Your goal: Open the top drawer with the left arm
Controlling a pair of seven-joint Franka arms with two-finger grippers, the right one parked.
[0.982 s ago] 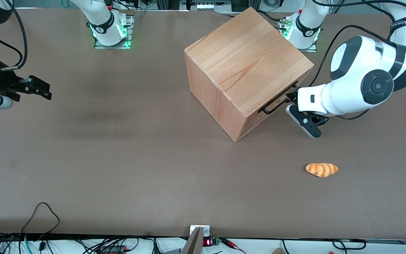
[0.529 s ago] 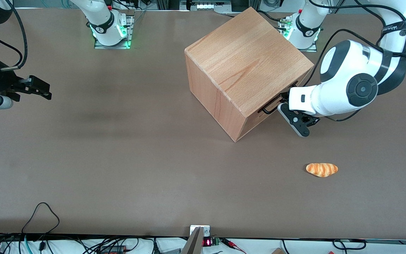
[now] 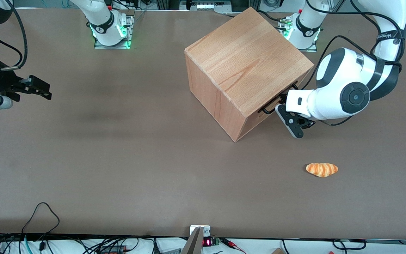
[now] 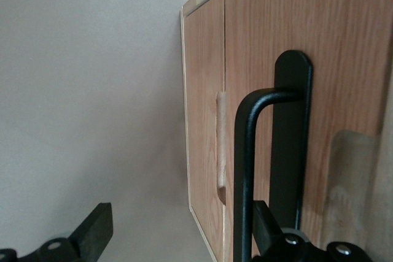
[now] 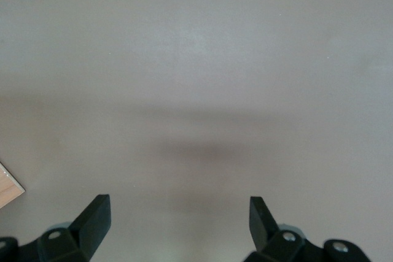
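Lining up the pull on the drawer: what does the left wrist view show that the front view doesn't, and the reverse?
Left wrist view only: the drawer front's seams up close, and one of the open fingers wide of the handle.
Front view only: the whole cabinet, the left arm, and a croissant nearer the camera.
Both: the gripper at the top drawer's black handle.

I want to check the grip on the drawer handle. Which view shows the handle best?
The left wrist view: the handle fills the picture close up against the top drawer, with one finger wide of it, the gripper open. The front view shows only a thin black bar. The right wrist view shows none of it.
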